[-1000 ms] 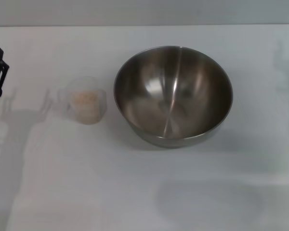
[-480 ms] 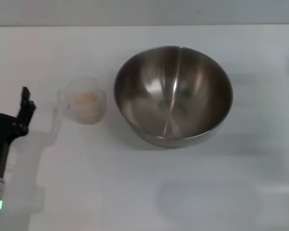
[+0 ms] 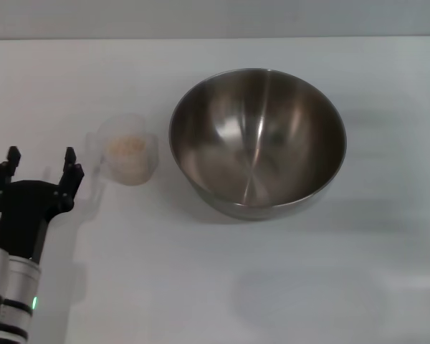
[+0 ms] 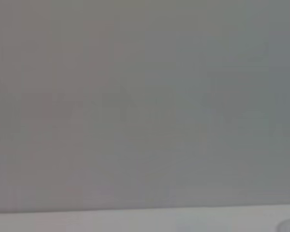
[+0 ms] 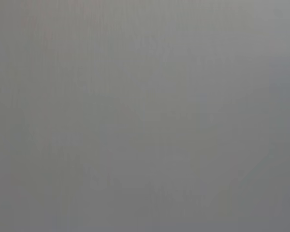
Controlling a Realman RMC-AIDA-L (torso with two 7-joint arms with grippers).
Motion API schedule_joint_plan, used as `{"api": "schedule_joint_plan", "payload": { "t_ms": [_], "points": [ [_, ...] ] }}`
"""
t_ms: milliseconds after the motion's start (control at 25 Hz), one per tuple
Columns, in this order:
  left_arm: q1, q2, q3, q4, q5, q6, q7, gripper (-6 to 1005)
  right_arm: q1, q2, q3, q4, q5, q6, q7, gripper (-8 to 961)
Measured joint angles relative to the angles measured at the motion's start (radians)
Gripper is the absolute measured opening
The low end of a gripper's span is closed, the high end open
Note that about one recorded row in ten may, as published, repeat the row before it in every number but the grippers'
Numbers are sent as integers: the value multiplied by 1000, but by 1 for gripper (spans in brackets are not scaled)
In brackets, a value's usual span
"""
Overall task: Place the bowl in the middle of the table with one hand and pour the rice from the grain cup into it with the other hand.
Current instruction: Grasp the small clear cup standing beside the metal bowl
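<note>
The steel bowl (image 3: 258, 142) stands empty on the white table (image 3: 201, 287), a little right of the middle in the head view. The clear grain cup (image 3: 127, 149) stands upright to the bowl's left, with pale rice (image 3: 126, 145) inside. My left gripper (image 3: 41, 163) is open and empty, to the left of the cup and nearer to me, apart from it. My right gripper is out of view. The wrist views show mostly blank grey, with a strip of white table at the bottom of the left one.
The table's far edge (image 3: 215, 38) runs across the top of the head view, with a grey wall behind it.
My left arm has swung in from the far left edge toward the cup and turned, so both its fingers now show spread apart. Bowl and cup have not moved.
</note>
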Motion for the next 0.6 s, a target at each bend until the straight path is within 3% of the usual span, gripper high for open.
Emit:
{"api": "schedule_joint_plan", "payload": {
  "t_ms": [160,600],
  "points": [
    [-24,0,41,-4,-72,-8,1,829,3,-15,-2,-1,-1,0,-1,488],
    [-21,0,45,-29,-86,-38,2,818,12,-31,-5,-3,-2,0,-1,487]
  ]
}}
